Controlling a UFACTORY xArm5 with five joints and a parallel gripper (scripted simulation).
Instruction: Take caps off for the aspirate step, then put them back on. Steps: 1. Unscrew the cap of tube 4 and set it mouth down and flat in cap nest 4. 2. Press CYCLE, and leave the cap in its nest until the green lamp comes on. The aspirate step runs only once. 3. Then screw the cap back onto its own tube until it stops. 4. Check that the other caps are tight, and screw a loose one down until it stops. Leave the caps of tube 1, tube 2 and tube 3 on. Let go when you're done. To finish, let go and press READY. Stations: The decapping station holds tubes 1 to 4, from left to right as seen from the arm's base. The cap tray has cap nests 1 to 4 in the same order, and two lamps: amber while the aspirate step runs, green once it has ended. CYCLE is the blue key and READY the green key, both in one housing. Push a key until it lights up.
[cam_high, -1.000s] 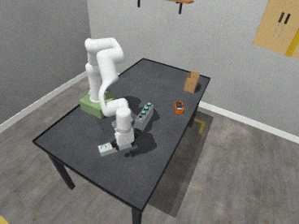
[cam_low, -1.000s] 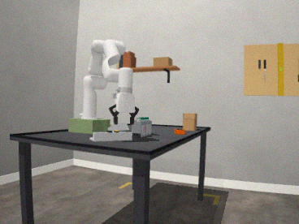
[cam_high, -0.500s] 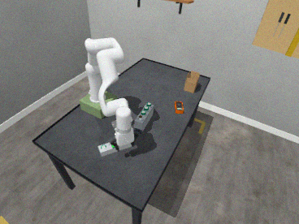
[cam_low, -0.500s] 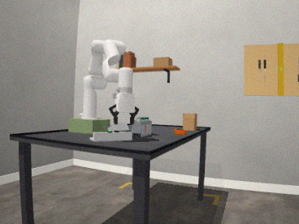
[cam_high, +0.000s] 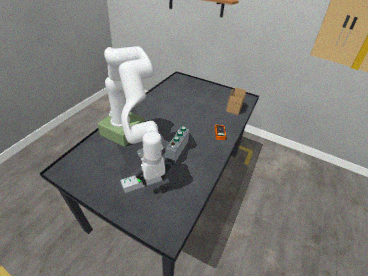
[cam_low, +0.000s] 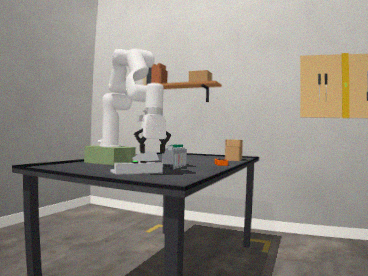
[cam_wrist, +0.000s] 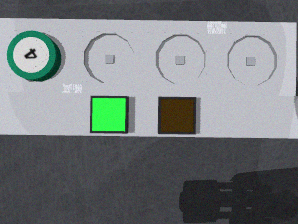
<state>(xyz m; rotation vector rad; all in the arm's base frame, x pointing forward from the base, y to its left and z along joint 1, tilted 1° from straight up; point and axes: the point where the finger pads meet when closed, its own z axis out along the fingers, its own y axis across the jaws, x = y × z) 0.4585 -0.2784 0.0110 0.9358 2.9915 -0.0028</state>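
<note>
The cap tray (cam_wrist: 145, 77) fills the wrist view and lies at the table's near side (cam_high: 132, 183). A green-rimmed cap (cam_wrist: 34, 55) sits flat in its leftmost nest in this view. The other three nests (cam_wrist: 180, 60) are empty. The green lamp (cam_wrist: 109, 114) is lit and the amber lamp (cam_wrist: 177, 115) is dark. My gripper (cam_low: 152, 145) hangs open and empty a little above the tray. The decapping station (cam_high: 177, 141) stands just behind it, with green caps on the far tubes; the nearest tube looks uncapped.
An orange device (cam_high: 220, 132) lies right of the station. A cardboard box (cam_high: 236, 101) stands near the far right edge. The arm's green base block (cam_high: 117, 130) is at the left. A dark shadow-like shape (cam_wrist: 240, 197) shows below the tray in the wrist view.
</note>
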